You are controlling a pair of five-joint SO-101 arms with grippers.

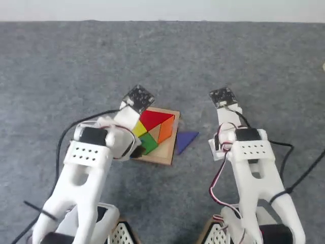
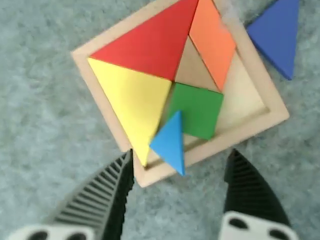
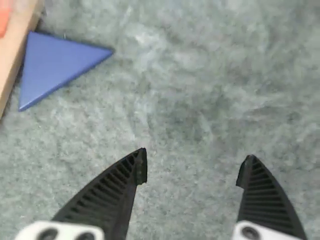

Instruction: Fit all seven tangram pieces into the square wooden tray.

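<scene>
The square wooden tray [image 2: 272, 107] [image 1: 165, 157] holds a red triangle [image 2: 152, 45], a yellow triangle [image 2: 130, 97], an orange parallelogram [image 2: 212, 42] and a green square [image 2: 200, 110]. A tan triangular patch [image 2: 192, 67] shows between them. A small light-blue triangle [image 2: 170, 142] lies askew over the yellow and green pieces and the near rim. My left gripper [image 2: 180, 185] hangs open just above that rim, holding nothing. A dark blue triangle [image 3: 55, 65] [image 1: 185, 140] lies on the carpet beside the tray. My right gripper [image 3: 192, 180] is open over bare carpet, apart from it.
Grey carpet [image 1: 76, 66] covers the table on all sides. The left arm [image 1: 86, 152] leans over the tray's left side. The right arm [image 1: 249, 152] stands right of the dark blue triangle. Bare tray floor [image 2: 245, 95] shows beside the orange piece.
</scene>
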